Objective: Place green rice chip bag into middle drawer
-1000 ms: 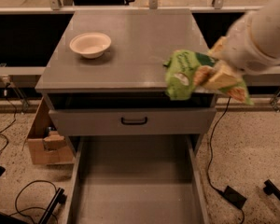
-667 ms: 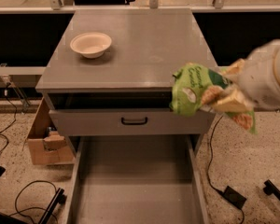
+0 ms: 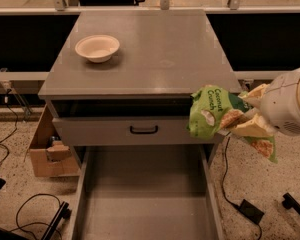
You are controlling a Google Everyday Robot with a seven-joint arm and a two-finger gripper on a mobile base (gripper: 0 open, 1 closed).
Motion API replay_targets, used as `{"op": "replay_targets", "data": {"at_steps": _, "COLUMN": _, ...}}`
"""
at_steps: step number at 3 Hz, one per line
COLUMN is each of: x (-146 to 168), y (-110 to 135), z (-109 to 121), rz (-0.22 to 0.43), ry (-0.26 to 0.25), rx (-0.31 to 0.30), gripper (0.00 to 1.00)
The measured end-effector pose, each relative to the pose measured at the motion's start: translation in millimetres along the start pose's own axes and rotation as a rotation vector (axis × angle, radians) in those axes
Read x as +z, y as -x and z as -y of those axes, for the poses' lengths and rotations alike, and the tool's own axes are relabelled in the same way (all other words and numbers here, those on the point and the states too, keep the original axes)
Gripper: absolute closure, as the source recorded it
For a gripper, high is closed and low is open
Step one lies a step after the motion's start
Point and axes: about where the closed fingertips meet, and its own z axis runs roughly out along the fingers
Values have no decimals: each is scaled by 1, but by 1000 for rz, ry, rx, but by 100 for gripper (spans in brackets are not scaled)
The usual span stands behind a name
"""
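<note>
Moved: our green rice chip bag (image 3: 208, 111) sits lower, past the counter's (image 3: 140, 59) front-right corner.
Tool: gripper (image 3: 242, 125) pinches the bag.
Advice: we centre over the middle drawer (image 3: 145, 194) first.

This looks like a robot test lab, not a home. A plain grey cabinet (image 3: 160, 64) stands on a speckled floor (image 3: 12, 184). Loose black cables (image 3: 27, 206), a power brick (image 3: 251, 211) and an open cardboard box (image 3: 45, 156) lie around it. A robot's end effector (image 3: 246, 115) hangs by the cabinet's right front corner, gripping a green rice chip bag (image 3: 207, 111).
</note>
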Motion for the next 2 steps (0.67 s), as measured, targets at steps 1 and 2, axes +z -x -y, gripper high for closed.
{"op": "replay_targets", "data": {"at_steps": 1, "x": 31, "y": 3, "z": -17, "rz": -3, "ry": 72, "rx": -12, "gripper": 100}}
{"op": "replay_targets", "data": {"at_steps": 2, "x": 96, "y": -7, "z": -69, "rz": 24, "ry": 215, "rx": 27, "gripper": 100}}
